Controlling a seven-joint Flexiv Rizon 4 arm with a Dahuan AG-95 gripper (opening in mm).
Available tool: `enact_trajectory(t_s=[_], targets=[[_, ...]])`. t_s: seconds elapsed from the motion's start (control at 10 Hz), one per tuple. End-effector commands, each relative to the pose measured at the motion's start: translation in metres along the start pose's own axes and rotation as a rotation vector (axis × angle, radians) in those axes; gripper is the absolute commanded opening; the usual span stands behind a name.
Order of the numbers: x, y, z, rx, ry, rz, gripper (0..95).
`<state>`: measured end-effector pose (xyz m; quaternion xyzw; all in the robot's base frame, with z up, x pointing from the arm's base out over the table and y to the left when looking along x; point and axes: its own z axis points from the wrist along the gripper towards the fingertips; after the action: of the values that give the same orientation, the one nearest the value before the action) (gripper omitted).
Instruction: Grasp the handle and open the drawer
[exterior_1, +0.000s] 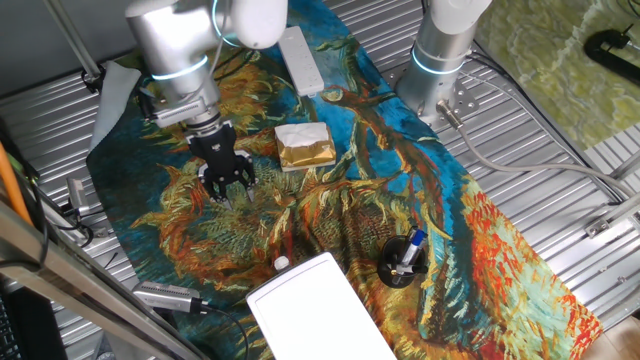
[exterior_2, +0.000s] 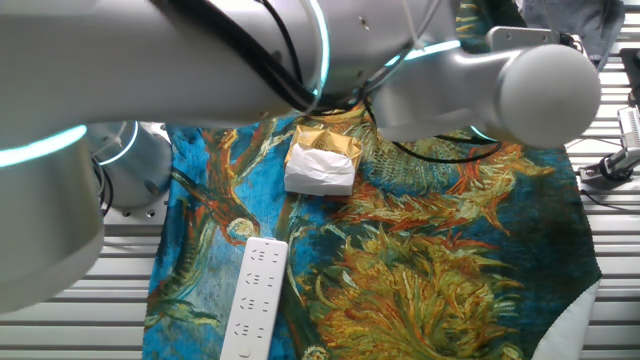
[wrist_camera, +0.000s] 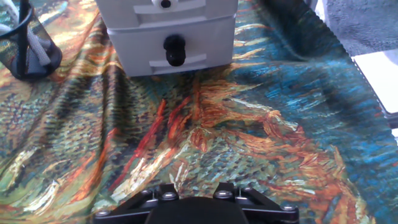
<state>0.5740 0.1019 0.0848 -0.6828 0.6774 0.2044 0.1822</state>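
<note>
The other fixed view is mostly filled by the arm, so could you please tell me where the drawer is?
Observer: The drawer faces the hand camera, straight ahead across the patterned cloth.
Operator: Thank you. Is the gripper at the handle?
Observer: No, the gripper hangs over the cloth, well apart from the handle.
Operator: Does anything stand near the drawer?
Observer: Yes, a black pen holder stands on the cloth just beside it.
</note>
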Motion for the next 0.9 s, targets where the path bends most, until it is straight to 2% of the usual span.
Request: enact_trajectory(t_s=[0.1,0.3,0.9], targets=[[0.0003,-0.0009,0.0003,-0.027,0.02,-0.054,38.0],[0.0003,-0.0009,0.0003,-0.029,0.033,-0.058,38.0],[0.0003,-0.0009,0.0003,-0.035,0.024,-0.073,38.0]])
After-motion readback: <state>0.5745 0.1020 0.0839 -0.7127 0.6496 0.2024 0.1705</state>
